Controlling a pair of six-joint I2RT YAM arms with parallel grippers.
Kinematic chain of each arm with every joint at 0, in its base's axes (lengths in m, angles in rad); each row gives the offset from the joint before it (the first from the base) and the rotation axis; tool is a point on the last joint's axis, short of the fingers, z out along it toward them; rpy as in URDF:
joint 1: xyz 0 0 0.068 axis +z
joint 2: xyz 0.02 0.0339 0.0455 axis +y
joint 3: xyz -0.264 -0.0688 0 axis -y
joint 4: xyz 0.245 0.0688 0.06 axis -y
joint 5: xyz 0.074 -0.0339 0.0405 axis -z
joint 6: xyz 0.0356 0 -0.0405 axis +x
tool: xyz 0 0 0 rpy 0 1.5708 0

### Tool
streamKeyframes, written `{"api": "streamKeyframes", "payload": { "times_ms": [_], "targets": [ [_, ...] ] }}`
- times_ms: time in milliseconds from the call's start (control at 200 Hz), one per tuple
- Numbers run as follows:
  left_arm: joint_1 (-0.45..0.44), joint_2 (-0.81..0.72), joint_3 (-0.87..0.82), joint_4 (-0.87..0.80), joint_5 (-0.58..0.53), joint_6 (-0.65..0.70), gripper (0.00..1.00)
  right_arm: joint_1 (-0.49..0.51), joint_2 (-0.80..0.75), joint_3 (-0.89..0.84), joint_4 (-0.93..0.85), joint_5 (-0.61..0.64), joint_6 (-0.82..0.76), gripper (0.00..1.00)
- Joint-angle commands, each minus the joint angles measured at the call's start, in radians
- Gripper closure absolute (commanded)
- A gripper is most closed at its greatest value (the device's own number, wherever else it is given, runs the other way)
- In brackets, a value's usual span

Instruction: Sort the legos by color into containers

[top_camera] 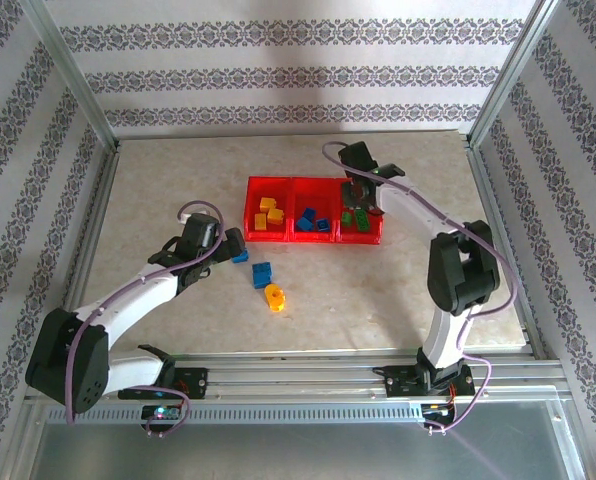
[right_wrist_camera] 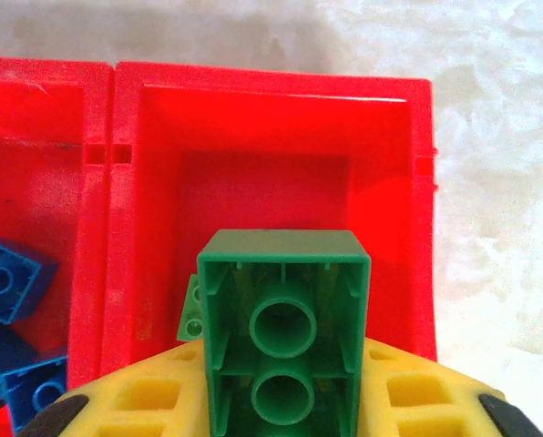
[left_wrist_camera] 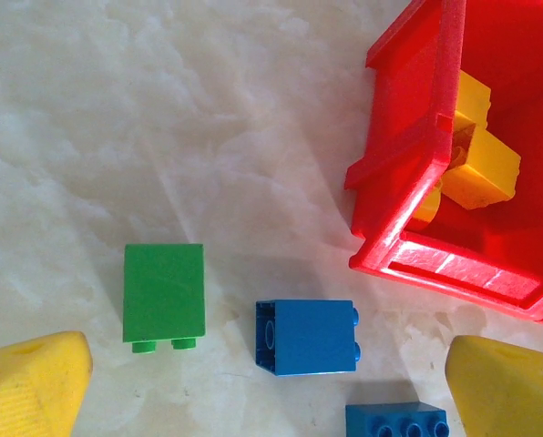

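The containers are a red three-part tray [top_camera: 313,184]: yellow legos [top_camera: 269,215] lie in its left part, blue legos [top_camera: 312,221] in the middle, green legos [top_camera: 356,222] in the right. My right gripper [top_camera: 359,193] hangs over the right part [right_wrist_camera: 271,155], shut on a green lego [right_wrist_camera: 285,332] with its hollow underside facing the camera. My left gripper [top_camera: 230,243] stands open low over the table by the tray's left corner [left_wrist_camera: 408,237]. Between its fingers [left_wrist_camera: 30,382] lie a green lego [left_wrist_camera: 163,291] and a blue lego [left_wrist_camera: 308,337], untouched.
Loose on the table in front of the tray are another blue lego [top_camera: 262,273] and a yellow lego [top_camera: 274,297]. Aluminium frame posts and patterned walls ring the table. Bare tabletop [top_camera: 158,200] stretches to the left and near right.
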Motion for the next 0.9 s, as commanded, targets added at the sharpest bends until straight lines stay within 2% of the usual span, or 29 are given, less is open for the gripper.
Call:
{"api": "streamKeyframes", "payload": {
  "times_ms": [0,355,655,894],
  "targets": [
    [0.015,-0.022,-0.007,0.002,-0.004,-0.016,0.0,-0.012,0.055,0.056,-0.018,0.001,-0.038,0.71],
    [0.015,-0.032,-0.009,-0.022,-0.013,-0.008,0.0,-0.023,0.179,0.116,-0.017,-0.009,-0.054,0.67],
    [0.015,-0.042,-0.016,-0.038,-0.016,0.004,0.0,-0.029,0.182,0.103,-0.015,-0.005,-0.048,0.55],
    [0.014,-0.019,0.001,-0.04,0.018,0.035,0.0,-0.03,0.164,0.096,-0.014,-0.015,-0.04,0.53]
  ]
}}
